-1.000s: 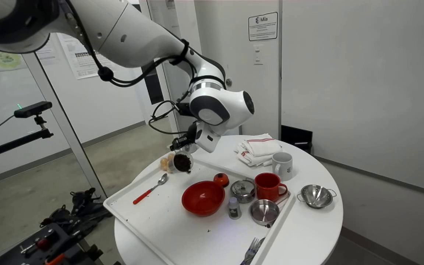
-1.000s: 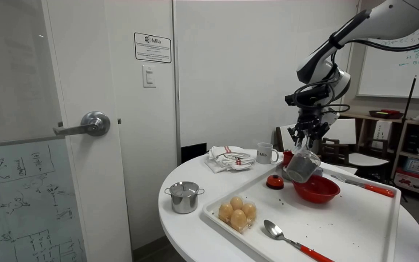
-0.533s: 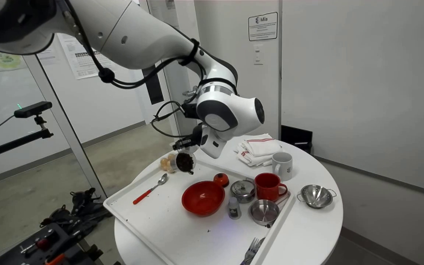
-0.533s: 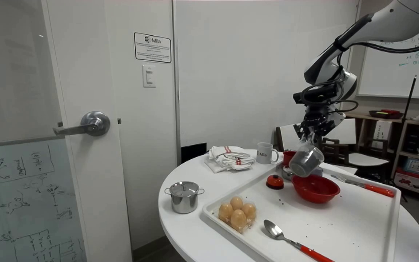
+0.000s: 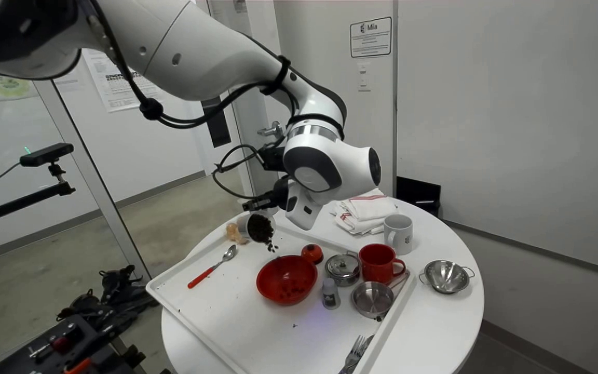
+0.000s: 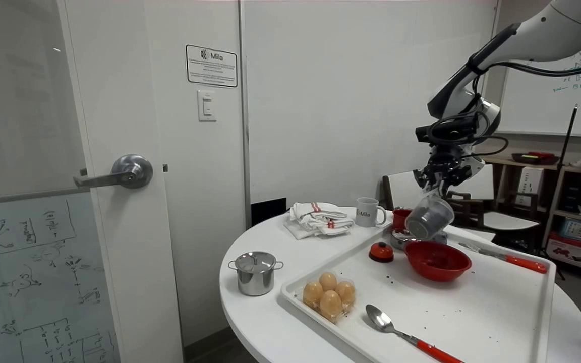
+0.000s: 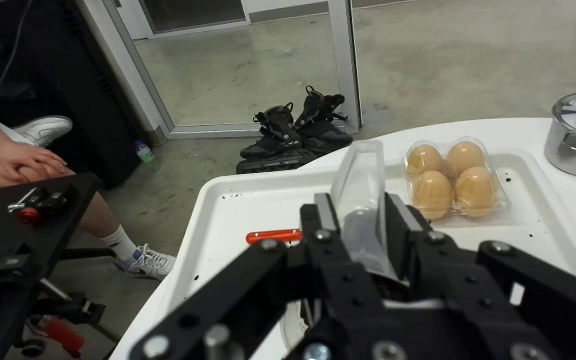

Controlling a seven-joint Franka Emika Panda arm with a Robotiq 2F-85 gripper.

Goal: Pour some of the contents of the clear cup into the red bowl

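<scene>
My gripper (image 7: pixel 360 212) is shut on the flat see-through handle of the clear cup (image 6: pixel 429 218). The handle (image 7: pixel 363 227) shows between the fingers in the wrist view. In an exterior view the cup is tipped with its mouth towards the red bowl, and its dark bean-like contents (image 5: pixel 260 228) fill the opening. Several dark pieces (image 5: pixel 273 246) fall from its lower rim. The wide red bowl (image 5: pixel 287 278) stands upright on the tray below and in front of the cup, apart from it. Dark pieces lie inside the bowl. The bowl (image 6: pixel 439 264) also shows below the cup.
The white tray (image 5: pixel 236 317) also bears a spoon (image 5: pixel 215 268), a small orange-red round thing (image 5: pixel 312 253), a shaker (image 5: pixel 330 294), a silver pan (image 5: pixel 373 298), a red mug (image 5: pixel 377 265) and packed eggs (image 6: pixel 330 297). A lidded silver pot (image 6: pixel 255 274) stands on the table beside it.
The arm and cup have shifted slightly rightwards in the second exterior view, and the cup has tipped further. Dark pieces now fall from it, and dark pieces now show inside the red bowl.
</scene>
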